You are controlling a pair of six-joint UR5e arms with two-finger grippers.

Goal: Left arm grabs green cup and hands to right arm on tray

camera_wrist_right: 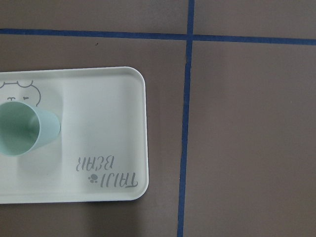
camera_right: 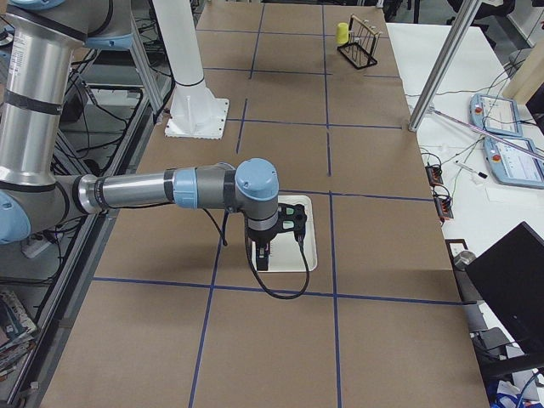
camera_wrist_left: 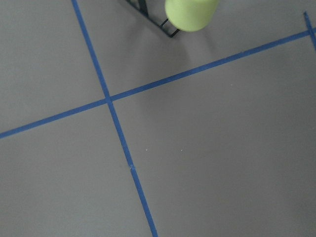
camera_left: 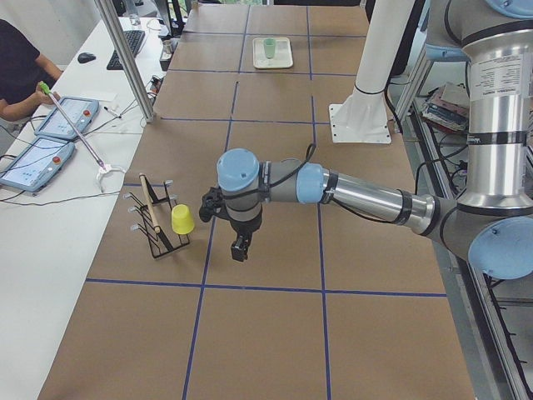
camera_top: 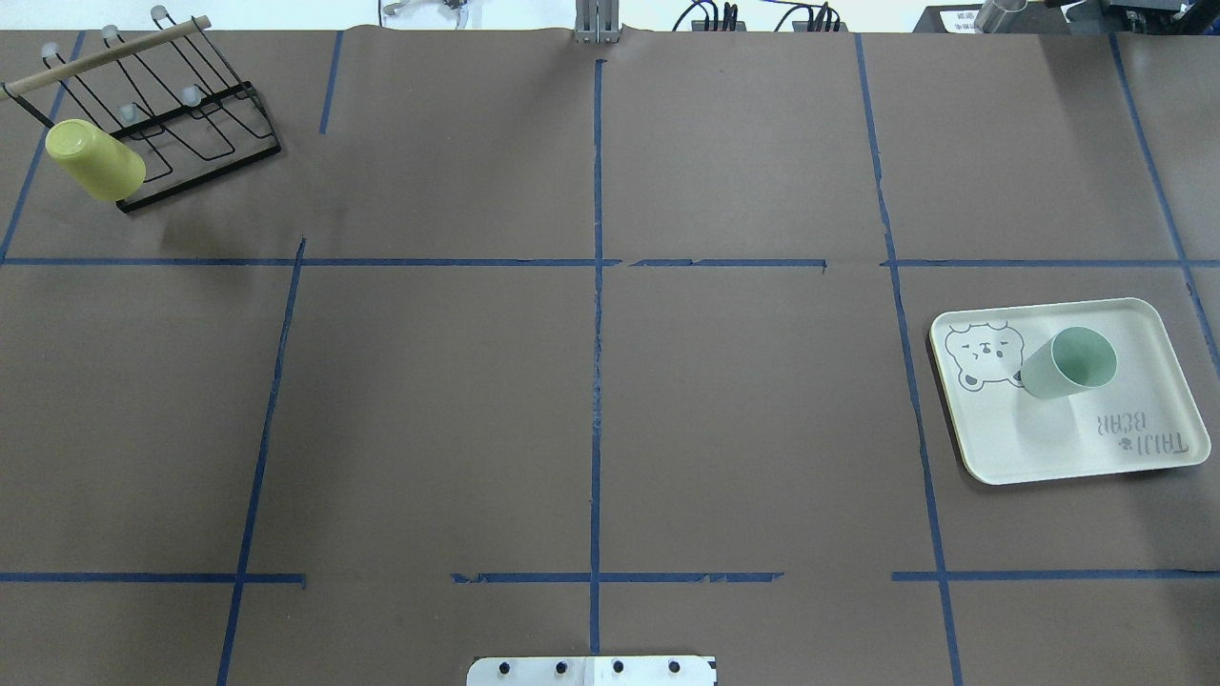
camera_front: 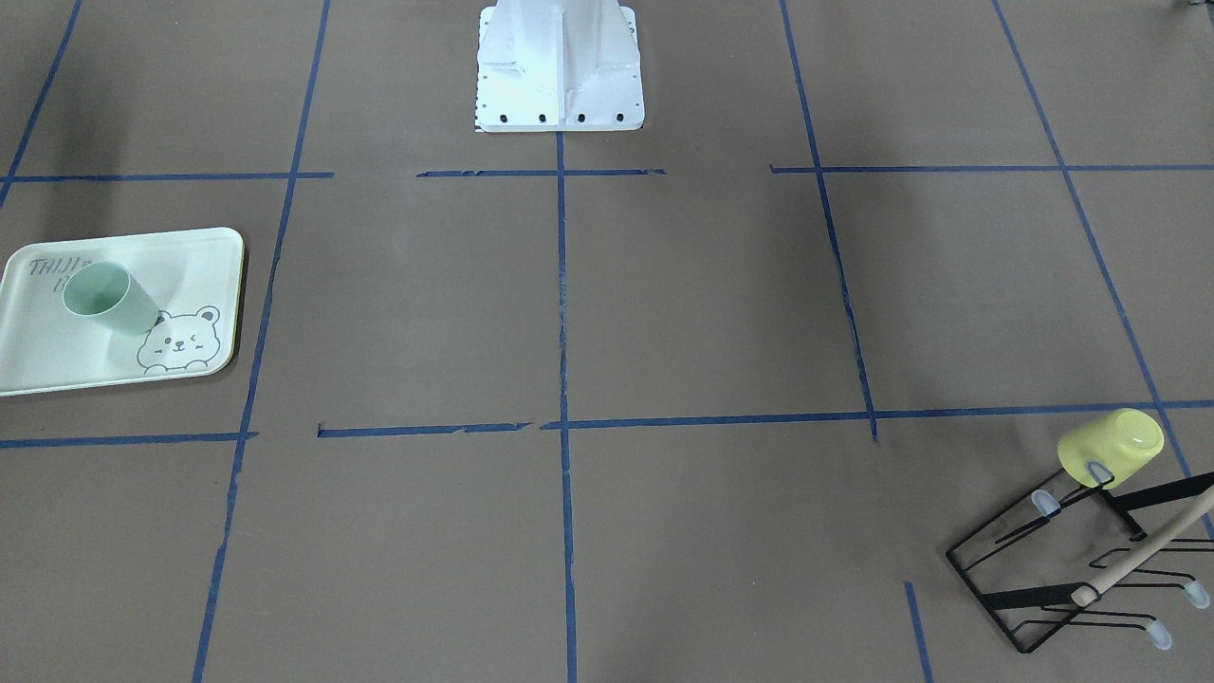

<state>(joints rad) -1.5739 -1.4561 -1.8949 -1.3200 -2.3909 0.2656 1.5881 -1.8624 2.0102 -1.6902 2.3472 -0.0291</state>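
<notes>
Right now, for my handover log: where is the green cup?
In the overhead view the green cup stands upright on the tray, far out on the robot's right, next to the bear drawing.

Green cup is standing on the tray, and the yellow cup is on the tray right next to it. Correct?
Not quite. The green cup does stand on the tray, but the yellow cup is not beside it. It sits on the black wire rack, far from the tray, as the overhead exterior view shows.
</notes>
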